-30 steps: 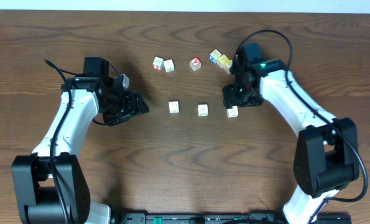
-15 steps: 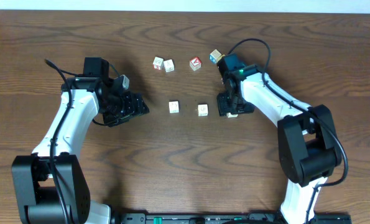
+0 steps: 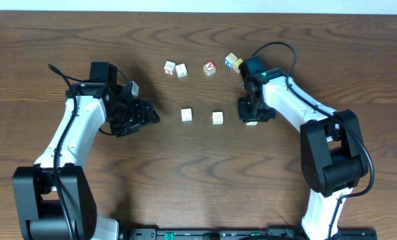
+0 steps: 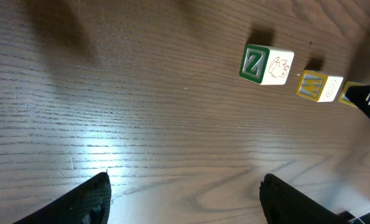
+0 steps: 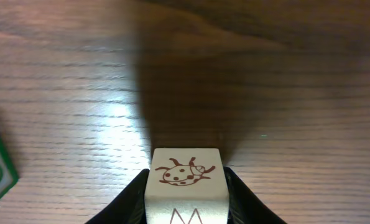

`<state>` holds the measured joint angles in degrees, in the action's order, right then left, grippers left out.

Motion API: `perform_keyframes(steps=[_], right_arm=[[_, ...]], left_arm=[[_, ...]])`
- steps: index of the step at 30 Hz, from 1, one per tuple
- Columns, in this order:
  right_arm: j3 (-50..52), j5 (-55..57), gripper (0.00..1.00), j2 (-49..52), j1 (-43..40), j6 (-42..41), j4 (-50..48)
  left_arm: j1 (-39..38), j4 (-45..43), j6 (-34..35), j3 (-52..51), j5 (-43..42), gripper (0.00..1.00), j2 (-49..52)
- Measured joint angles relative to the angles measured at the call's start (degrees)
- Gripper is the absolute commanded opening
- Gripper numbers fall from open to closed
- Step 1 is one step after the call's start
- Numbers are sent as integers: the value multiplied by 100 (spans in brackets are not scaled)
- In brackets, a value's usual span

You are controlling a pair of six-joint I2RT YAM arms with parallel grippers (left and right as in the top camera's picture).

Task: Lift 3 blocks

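At the middle of the wooden surface [image 3: 198, 173], three pale blocks sit in a line running from 9 to 3 o'clock. The right end effector [image 3: 250, 115] is clamped on the 3 o'clock block [image 5: 185, 180], its fingers [image 5: 130, 200] pressing both side faces below a ladybird drawing. The middle block [image 3: 217, 118] and the 9 o'clock block [image 3: 186, 115] stand free. Further toward 9 o'clock, the left end effector [image 3: 151, 117] gapes wide, holding nothing. Several coloured cubes [image 3: 209, 68] lie toward 12 o'clock.

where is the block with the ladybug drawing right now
In the right wrist view the ladybug block sits clamped between the fingers of the right claw; overhead, that spot is right of centre, just right of the nearest white block.
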<state>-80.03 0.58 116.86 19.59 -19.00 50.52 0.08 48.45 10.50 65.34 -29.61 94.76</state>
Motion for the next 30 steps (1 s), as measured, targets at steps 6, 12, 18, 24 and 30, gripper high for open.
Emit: perform_keyframes(steps=[6,12,18,24,30], right_arm=[[0,-118,24,0,-199,-103,57],[0,-138,24,0,-264,-138,76],[0,-138,34,0,-264,-66,92],[-59,-146,50,0,-264,144,411],[-732,-160,53,0,-264,254,1126]], left_arm=[[0,4,0,0,0,77,0],[0,4,0,0,0,77,0],[0,4,0,0,0,77,0],[0,4,0,0,0,77,2],[0,9,0,0,0,77,0]])
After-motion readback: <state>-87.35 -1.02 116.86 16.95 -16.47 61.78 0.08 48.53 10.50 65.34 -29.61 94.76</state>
